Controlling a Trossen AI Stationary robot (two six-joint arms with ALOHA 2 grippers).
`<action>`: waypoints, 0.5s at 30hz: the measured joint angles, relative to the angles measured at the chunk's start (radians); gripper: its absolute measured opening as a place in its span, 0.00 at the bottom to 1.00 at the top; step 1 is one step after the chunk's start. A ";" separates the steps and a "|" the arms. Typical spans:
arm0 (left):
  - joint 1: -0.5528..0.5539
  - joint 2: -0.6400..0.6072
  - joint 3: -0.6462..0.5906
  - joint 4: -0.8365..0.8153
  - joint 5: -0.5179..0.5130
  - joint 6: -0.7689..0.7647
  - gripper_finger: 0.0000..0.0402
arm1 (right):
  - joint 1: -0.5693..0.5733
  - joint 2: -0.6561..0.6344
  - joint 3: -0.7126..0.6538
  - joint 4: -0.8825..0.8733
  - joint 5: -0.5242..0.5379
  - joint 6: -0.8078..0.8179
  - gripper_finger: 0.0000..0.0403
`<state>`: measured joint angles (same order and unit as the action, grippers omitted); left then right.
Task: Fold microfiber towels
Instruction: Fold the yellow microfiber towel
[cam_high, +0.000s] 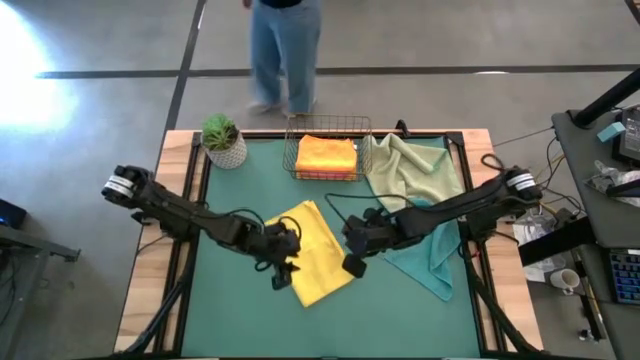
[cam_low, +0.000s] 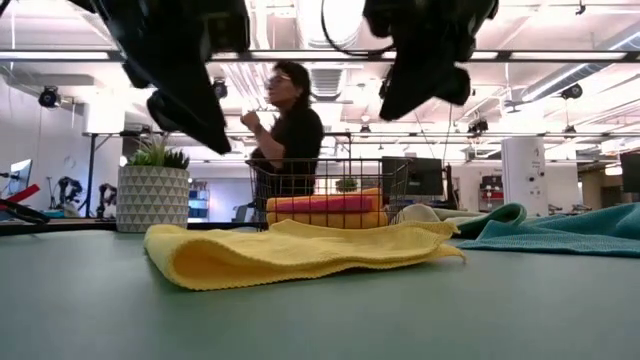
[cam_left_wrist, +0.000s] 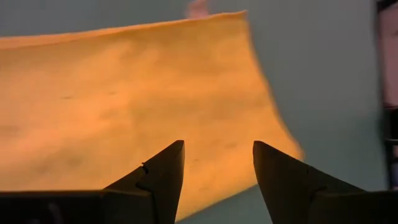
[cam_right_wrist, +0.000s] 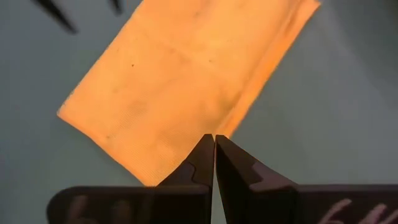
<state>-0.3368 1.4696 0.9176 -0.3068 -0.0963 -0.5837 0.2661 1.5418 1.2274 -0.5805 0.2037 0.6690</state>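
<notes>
From my remote station I read the table mat (cam_high: 230, 300) from left to right. A potted plant (cam_high: 222, 141) stands at the far left corner, clear of the work zone. The left gripper (cam_high: 282, 272) hovers above the near left edge of the yellow towel (cam_high: 318, 252), fingers (cam_left_wrist: 163, 180) spread and holding nothing, which I judge to be staging for the next fold. The yellow towel lies centred on the mat, folded into a long strip, flat enough to take another fold. The right gripper (cam_high: 353, 262) hangs over the strip's right edge, fingers pressed together and empty. Behind the strip, 1 wire basket (cam_high: 327, 146) holds finished work: an orange towel (cam_high: 326, 155) on top, with a pink towel (cam_low: 325, 204) stacked among the orange. To the right, the sage towel (cam_high: 412, 170) and the teal towel (cam_high: 428, 259) lie unfolded, awaiting their turn.
</notes>
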 joint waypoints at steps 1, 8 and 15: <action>-0.016 0.003 0.000 0.012 -0.001 -0.010 0.44 | 0.000 -0.013 0.000 -0.013 0.007 -0.008 0.02; -0.086 0.070 0.000 0.131 -0.012 -0.056 0.44 | 0.000 -0.058 0.000 -0.038 0.008 -0.059 0.02; -0.100 0.182 0.023 0.174 -0.036 -0.119 0.44 | 0.000 -0.055 0.000 -0.059 0.007 -0.092 0.02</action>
<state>-0.4363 1.6512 0.9409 -0.1329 -0.1321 -0.7025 0.2657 1.4868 1.2270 -0.6392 0.2111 0.5773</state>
